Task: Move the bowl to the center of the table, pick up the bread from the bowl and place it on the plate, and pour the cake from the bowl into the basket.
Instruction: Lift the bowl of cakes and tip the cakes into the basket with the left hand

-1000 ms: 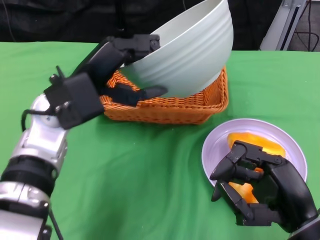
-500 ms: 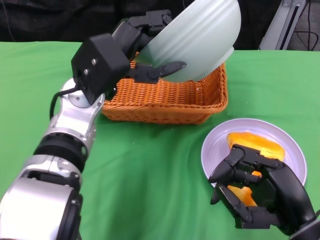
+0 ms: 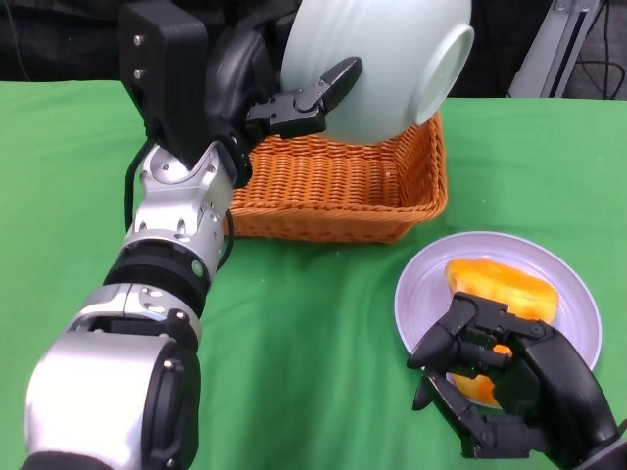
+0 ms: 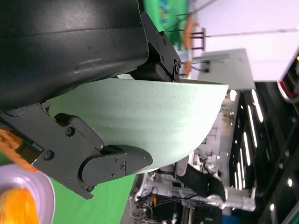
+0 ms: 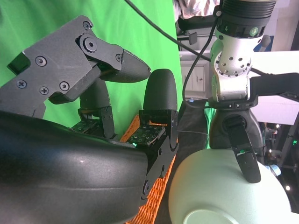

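The robot's left hand (image 3: 284,93) grips the pale green bowl (image 3: 377,64) by its rim, holding it raised and tipped steeply on its side, its base turned outward. Directly beneath hand and bowl sits the orange wicker basket (image 3: 333,191) on the green table (image 3: 294,333). The right hand (image 3: 500,377) hovers with fingers curled above the near edge of the white plate (image 3: 578,294); whether it holds anything cannot be told. The orange bread (image 3: 505,284) lies on the plate just beyond its fingers.
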Controlling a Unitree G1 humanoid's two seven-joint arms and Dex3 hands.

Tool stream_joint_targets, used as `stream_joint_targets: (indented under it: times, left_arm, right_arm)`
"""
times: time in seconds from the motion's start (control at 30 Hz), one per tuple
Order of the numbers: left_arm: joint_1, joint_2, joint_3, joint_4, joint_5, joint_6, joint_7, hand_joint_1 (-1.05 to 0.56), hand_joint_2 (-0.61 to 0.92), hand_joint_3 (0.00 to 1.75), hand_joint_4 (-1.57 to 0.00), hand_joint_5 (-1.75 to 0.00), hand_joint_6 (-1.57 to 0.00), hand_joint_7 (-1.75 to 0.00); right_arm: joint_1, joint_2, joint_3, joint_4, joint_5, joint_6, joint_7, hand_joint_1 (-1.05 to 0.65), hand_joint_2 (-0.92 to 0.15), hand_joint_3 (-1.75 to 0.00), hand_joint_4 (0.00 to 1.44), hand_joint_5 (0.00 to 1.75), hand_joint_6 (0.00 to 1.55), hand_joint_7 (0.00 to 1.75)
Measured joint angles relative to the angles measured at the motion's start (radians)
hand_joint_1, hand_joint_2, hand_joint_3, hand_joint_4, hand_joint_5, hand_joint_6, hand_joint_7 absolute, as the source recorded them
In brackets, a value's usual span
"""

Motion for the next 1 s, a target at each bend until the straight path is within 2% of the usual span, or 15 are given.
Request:
stream_joint_targets:
  times: [0.13,0.33,0.6,0.67,0.73,0.9,1.0]
  left_arm:
    - [-0.015,-0.008,0.054,0.021,-0.041,0.085,0.011,-0.17,0.66,0.94,-0.81,-1.66,-0.74,-1.43]
    - [-0.022,-0.026,0.127,0.033,-0.107,0.182,0.048,-0.12,0.64,1.03,-0.83,-1.61,-0.84,-1.33]
    - [-0.023,-0.035,0.187,0.067,-0.148,0.258,0.083,-0.12,0.66,1.08,-0.79,-1.68,-0.79,-1.44]
    - [-0.023,-0.035,0.202,0.069,-0.158,0.283,0.088,-0.16,0.73,0.95,-0.8,-1.69,-0.79,-1.47]
    - [-0.023,-0.032,0.217,0.07,-0.166,0.313,0.092,-0.17,0.74,0.91,-0.83,-1.67,-0.81,-1.46]
    - [-0.026,-0.03,0.26,0.074,-0.201,0.381,0.121,-0.17,0.74,0.92,-0.87,-1.64,-0.79,-1.48]
    - [-0.032,-0.025,0.291,0.082,-0.23,0.426,0.132,-0.18,0.75,0.91,-0.84,-1.68,-0.75,-1.54]
  right_arm:
    - [0.004,0.0,0.0,0.0,-0.003,0.0,0.001,-0.07,-0.52,-1.0,0.62,1.5,0.63,1.23]
    - [0.005,-0.001,-0.001,0.0,-0.005,0.0,0.007,-0.07,-0.51,-1.03,0.63,1.5,0.63,1.24]
    - [0.008,-0.001,-0.002,-0.001,-0.006,-0.001,0.013,-0.08,-0.5,-1.04,0.62,1.5,0.63,1.25]
    - [0.009,-0.001,-0.002,-0.001,-0.006,-0.001,0.014,-0.08,-0.5,-1.04,0.62,1.51,0.63,1.25]
    - [0.009,-0.001,-0.002,-0.001,-0.006,-0.001,0.014,-0.09,-0.5,-1.04,0.62,1.5,0.63,1.25]
    - [0.009,-0.001,-0.003,-0.002,-0.006,-0.001,0.013,-0.08,-0.5,-1.04,0.62,1.5,0.62,1.25]
    - [0.009,-0.001,-0.003,-0.003,-0.006,-0.001,0.014,-0.08,-0.5,-1.04,0.61,1.51,0.62,1.26]
